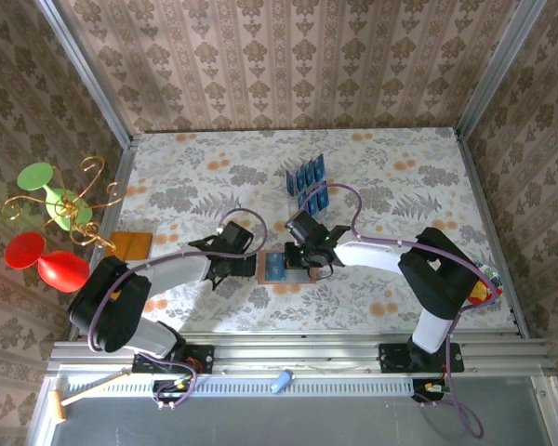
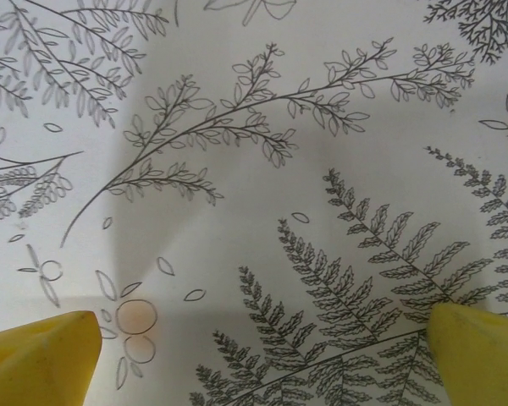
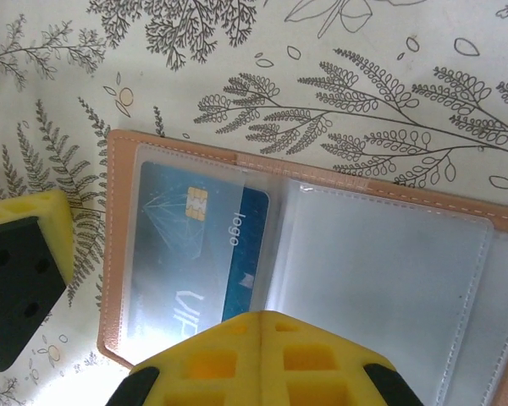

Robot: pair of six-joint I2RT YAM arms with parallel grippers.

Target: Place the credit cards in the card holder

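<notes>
The tan card holder (image 1: 298,275) (image 3: 339,179) lies open on the flowered cloth, its clear pockets facing up. One blue credit card (image 1: 273,267) (image 3: 182,245) sits mostly inside the left pocket, with its right end sticking out toward the fold. My right gripper (image 1: 300,262) (image 3: 267,320) is shut; its yellow tips are pressed together over the card's near edge, and nothing shows between them. My left gripper (image 1: 245,261) (image 2: 262,355) is open just left of the holder, with only cloth between its fingertips (image 2: 42,355). Several more blue credit cards (image 1: 307,178) stand further back.
A clear slotted rack (image 1: 313,199) holds the standing cards behind the holder. A flat orange-brown square (image 1: 130,245) lies at the table's left edge. A wire stand with green and red pieces (image 1: 51,209) is beyond that edge. Metal posts frame the table.
</notes>
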